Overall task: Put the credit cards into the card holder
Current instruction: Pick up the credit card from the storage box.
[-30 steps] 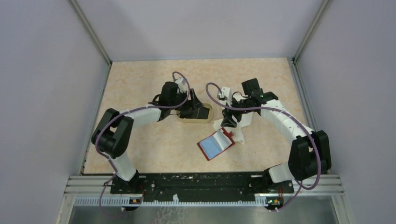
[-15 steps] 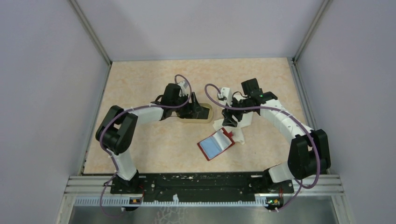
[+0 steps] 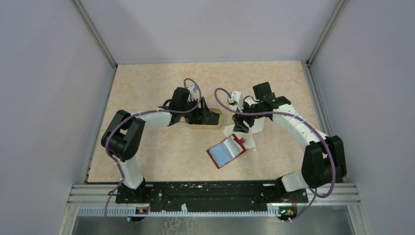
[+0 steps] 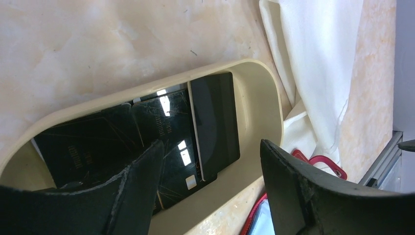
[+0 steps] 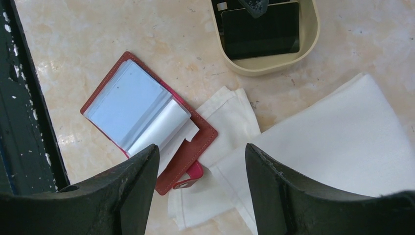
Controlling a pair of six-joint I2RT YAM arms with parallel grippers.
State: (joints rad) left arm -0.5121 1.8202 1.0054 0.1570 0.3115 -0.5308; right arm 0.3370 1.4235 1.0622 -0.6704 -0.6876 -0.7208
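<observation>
The left gripper is spread wide and empty, its fingertips low inside the tan tray over the black credit cards. Two cards show rows of embossed digits, too small to read, and one finger hides part of the stack. The right gripper, also parted and holding nothing, hovers above the white cloth. The red card holder lies open, near-right of the tray, one edge on the cloth.
</observation>
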